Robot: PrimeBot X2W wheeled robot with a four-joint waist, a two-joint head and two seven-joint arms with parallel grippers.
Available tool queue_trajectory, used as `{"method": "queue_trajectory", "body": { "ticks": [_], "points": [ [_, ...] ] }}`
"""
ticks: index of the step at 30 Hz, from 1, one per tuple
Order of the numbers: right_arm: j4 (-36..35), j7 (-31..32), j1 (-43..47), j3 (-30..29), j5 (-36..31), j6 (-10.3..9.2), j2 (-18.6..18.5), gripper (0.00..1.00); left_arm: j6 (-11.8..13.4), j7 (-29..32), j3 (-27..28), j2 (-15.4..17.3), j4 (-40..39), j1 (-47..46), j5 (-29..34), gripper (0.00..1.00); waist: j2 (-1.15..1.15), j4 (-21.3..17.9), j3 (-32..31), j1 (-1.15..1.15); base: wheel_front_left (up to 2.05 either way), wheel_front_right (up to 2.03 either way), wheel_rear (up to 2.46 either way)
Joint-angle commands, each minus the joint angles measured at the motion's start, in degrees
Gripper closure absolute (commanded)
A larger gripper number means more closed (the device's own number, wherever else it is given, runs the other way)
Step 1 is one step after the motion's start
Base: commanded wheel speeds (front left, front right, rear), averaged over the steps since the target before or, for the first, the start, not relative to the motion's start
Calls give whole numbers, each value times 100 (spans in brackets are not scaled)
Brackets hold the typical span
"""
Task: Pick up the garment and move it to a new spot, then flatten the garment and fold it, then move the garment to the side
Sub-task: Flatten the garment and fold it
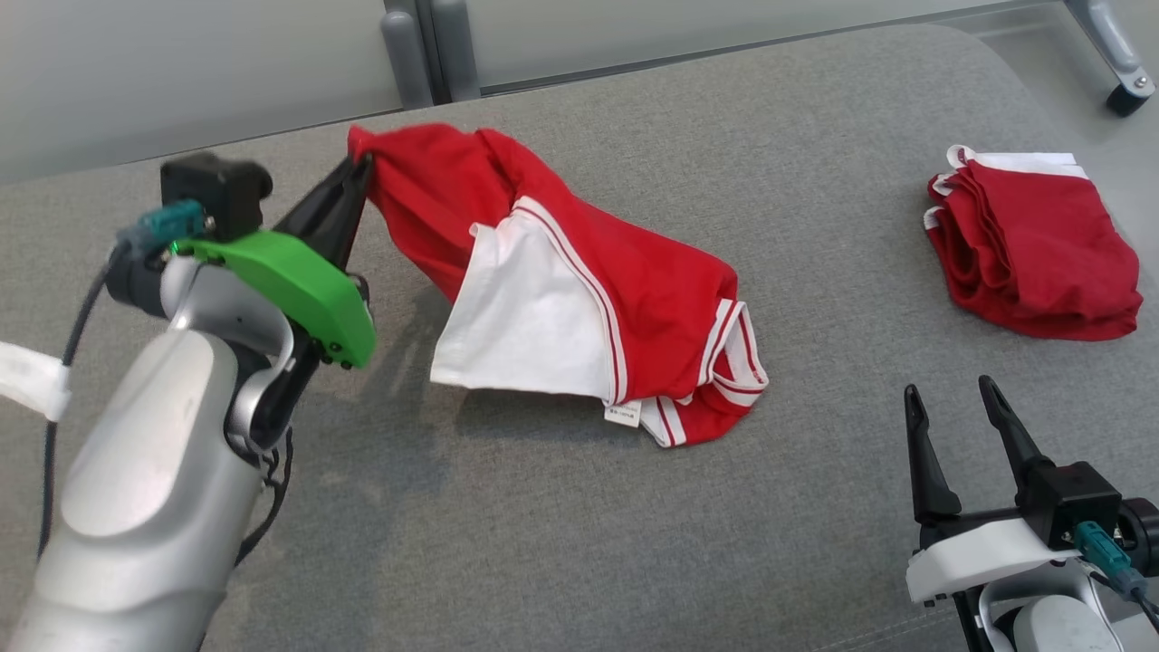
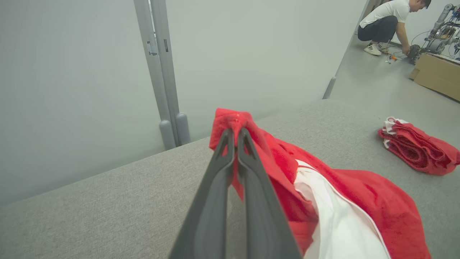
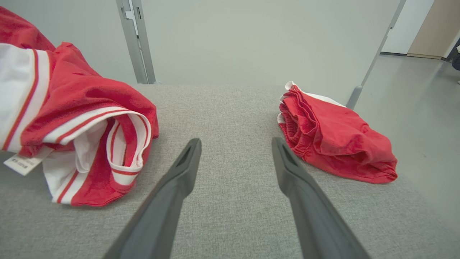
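A red garment with a white panel and white stripes (image 1: 561, 290) lies crumpled in the middle of the grey surface. My left gripper (image 1: 360, 167) is shut on its far left corner and holds that corner lifted; in the left wrist view the red cloth (image 2: 233, 120) bunches over the closed fingertips of the left gripper (image 2: 235, 135). The striped hem of the garment (image 3: 90, 144) with a small tag rests on the surface. My right gripper (image 1: 946, 398) stands open at the lower right, with bare surface between the fingers of the right gripper (image 3: 235, 144).
A second red garment, folded (image 1: 1032, 244), lies at the far right near the surface's edge (image 3: 334, 136). Grey posts (image 1: 430, 50) and a pale wall stand behind. A crouching person (image 2: 386, 21) and a cardboard box (image 2: 436, 73) are on the floor far off.
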Motion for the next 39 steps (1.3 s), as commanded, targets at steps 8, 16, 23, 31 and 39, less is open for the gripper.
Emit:
{"method": "queue_trajectory", "body": {
  "ticks": [8, 16, 23, 31, 39],
  "points": [
    [73, 1, -110, 94, 281, -9, -6, 0, 188, 1863, -20, 589, -2091, -574, -295, 100, 0, -212, 0, 0, 0, 0, 0],
    [178, 1, -44, 106, 473, -9, -5, 0, 404, 2853, -45, 896, -3276, -990, -321, 100, 0, -318, -79, 0, 0, 0, 0],
    [214, 1, -108, 125, 419, -9, -5, 0, 332, 2868, -136, 796, -2819, -1709, -42, 100, 0, -305, -254, 0, 0, 0, 0],
    [165, 1, 19, 106, 327, -9, -5, 0, 133, 2337, -364, 851, -2172, -2115, 286, 100, 0, -278, -398, 0, 0, 0, 0],
    [157, 1, 133, 137, 281, -9, -5, 0, 238, 2037, -242, 1441, -2459, -1156, 304, 100, 0, -90, -304, 0, 0, 0, 0]
  ]
}}
